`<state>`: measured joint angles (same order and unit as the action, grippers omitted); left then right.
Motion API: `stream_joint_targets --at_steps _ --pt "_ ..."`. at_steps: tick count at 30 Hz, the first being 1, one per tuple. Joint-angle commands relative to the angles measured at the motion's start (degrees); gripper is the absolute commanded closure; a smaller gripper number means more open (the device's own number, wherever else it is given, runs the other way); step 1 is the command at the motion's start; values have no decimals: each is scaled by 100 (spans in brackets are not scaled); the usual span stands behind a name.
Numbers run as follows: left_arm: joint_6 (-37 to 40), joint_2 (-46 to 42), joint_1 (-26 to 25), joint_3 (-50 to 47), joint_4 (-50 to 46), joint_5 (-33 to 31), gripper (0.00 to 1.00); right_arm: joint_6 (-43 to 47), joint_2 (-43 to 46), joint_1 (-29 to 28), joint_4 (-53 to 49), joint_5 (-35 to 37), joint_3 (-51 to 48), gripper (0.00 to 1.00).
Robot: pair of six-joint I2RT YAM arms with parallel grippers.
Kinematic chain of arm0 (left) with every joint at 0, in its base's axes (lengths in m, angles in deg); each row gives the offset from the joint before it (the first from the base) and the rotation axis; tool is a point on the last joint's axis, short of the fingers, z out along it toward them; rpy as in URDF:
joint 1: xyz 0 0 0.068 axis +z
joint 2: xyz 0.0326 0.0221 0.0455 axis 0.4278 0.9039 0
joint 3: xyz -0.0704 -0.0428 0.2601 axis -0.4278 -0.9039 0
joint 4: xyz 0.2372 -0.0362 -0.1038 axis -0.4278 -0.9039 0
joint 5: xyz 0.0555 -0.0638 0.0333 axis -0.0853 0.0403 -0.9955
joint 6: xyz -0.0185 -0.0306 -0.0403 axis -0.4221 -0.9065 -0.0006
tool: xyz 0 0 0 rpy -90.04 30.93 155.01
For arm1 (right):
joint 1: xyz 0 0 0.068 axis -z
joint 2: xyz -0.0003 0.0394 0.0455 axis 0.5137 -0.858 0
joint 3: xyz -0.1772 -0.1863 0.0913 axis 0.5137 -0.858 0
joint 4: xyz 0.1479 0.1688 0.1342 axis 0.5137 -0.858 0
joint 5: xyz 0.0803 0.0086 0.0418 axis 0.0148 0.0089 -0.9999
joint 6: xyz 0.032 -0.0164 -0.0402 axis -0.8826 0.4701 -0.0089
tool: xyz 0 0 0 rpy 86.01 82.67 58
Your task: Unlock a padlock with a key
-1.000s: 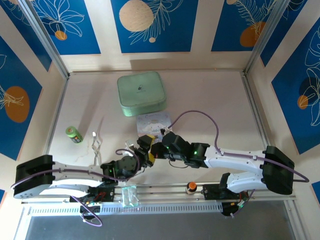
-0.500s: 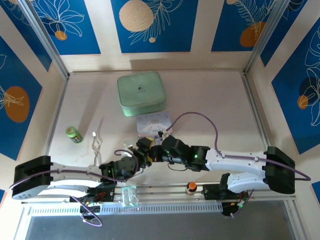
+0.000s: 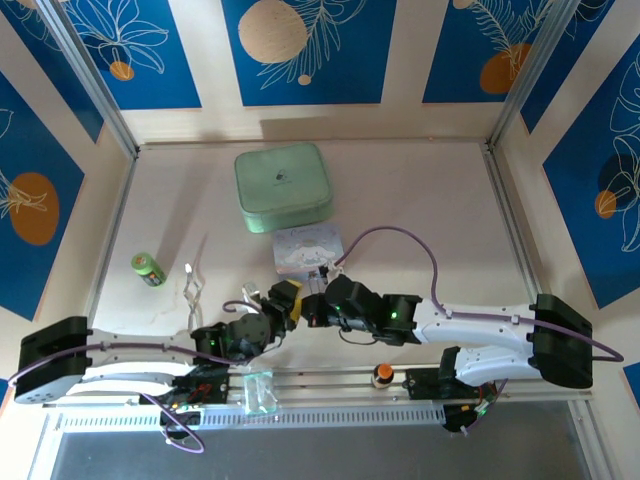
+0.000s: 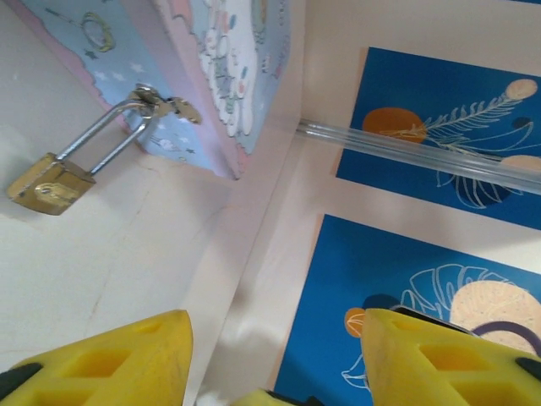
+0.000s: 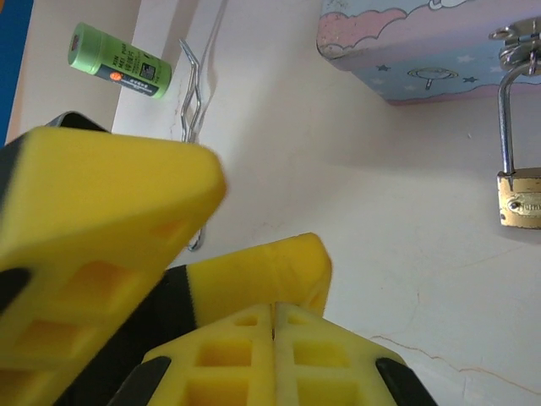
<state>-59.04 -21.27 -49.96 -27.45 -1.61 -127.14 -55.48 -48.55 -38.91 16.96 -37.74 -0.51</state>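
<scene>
While the padlock (image 4: 52, 186) hangs on the cartoon box (image 4: 245, 59) (so it cannot slide), left jaws are open, right jaws shut.

Seen from above, the left arm (image 3: 130, 352) folds out to an elbow at 8 o'clock and the right arm (image 3: 480, 325) to one at 4 o'clock, both forearms lying low and meeting near centre. The left gripper (image 3: 284, 298) points toward 1 o'clock, its yellow fingers (image 4: 110, 359) parted. The right gripper (image 3: 312, 306) points toward 9 o'clock, its pads (image 5: 228, 355) pressed together.
</scene>
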Motion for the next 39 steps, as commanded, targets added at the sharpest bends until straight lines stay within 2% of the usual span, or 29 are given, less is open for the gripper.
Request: stream_joint_targets --at_steps 1,4,11,14,24,39 --pt "-120 206 -39 15 266 52 42 63 31 -62 -124 188 41 98" --pt "-140 277 -39 20 254 62 32 52 49 -93 -131 256 13 98" --pt "-209 349 -36 88 125 167 29 -361 108 -15 -519 512 10 98" --pt "-199 555 -37 106 382 234 40 -332 136 -13 -376 503 -22 98" --pt "-372 1076 -31 42 926 318 53 -250 215 -83 -329 534 -82 98" --pt "-505 754 40 132 -26 329 89 -181 319 -165 -334 630 -127 98"
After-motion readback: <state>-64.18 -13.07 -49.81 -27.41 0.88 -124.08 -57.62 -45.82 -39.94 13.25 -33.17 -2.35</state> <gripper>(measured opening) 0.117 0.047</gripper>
